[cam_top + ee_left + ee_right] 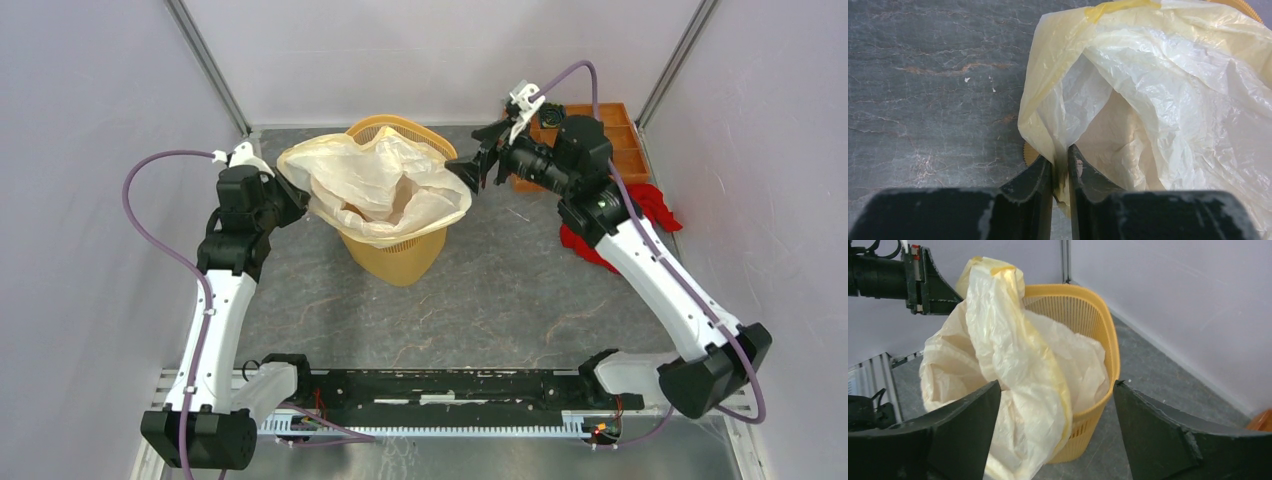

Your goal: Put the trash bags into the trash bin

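The cream-white trash bag [375,185] lies spread open over the orange-yellow lattice trash bin [395,255], draped across its rim and hanging down the near side. My left gripper [290,190] is shut on the bag's left edge; in the left wrist view its jaws [1060,160] pinch a fold of the bag [1158,90], with a bit of the bin's rim [1029,154] just behind. My right gripper [468,172] is open at the bag's right edge. In the right wrist view its jaws [1057,387] stand wide apart, with the bag [1013,365] and bin [1088,315] ahead.
A red cloth [650,215] lies on the table under my right arm. A flat orange compartment tray [610,140] stands at the back right corner. Pale walls and metal posts close in the back and sides. The arm bases sit on the near rail [440,385].
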Action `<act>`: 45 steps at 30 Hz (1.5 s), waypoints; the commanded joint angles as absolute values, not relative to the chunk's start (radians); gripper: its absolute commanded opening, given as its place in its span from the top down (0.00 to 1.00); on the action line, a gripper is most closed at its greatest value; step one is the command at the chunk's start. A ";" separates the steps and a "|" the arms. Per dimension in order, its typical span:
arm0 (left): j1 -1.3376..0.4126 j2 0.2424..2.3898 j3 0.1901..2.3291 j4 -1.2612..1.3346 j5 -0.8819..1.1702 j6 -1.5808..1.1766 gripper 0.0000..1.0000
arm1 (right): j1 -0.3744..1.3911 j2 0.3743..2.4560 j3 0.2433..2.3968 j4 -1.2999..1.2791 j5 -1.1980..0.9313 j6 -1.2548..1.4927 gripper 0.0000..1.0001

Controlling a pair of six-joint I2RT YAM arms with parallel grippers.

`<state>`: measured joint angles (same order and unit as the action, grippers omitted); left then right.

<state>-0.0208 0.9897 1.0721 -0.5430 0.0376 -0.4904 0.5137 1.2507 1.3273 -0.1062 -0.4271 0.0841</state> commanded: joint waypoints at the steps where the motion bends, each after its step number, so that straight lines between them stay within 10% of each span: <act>1: -0.015 0.965 1.074 -0.519 0.065 -0.439 0.78 | 0.482 1.358 1.443 -0.017 -0.520 0.091 0.19; 4: -0.015 0.958 1.074 -0.528 0.061 -0.431 0.78 | 0.459 1.442 1.504 0.015 -0.631 0.157 0.37; 30: -0.015 0.956 1.054 -0.505 0.116 -0.462 0.83 | 0.457 1.559 1.388 0.359 -0.936 0.457 0.31; 39: -0.015 0.953 1.046 -0.497 0.107 -0.474 0.85 | 0.457 1.534 1.382 0.299 -0.698 0.414 0.98; 45: -0.015 0.950 1.037 -0.484 0.113 -0.482 0.85 | 0.440 1.446 1.281 0.211 -0.269 0.322 1.00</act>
<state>-0.0208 0.9718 1.0420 -0.5339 0.0898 -0.4911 0.4549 1.5200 1.3354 0.2394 -0.5652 0.3840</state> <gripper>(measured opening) 0.155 0.010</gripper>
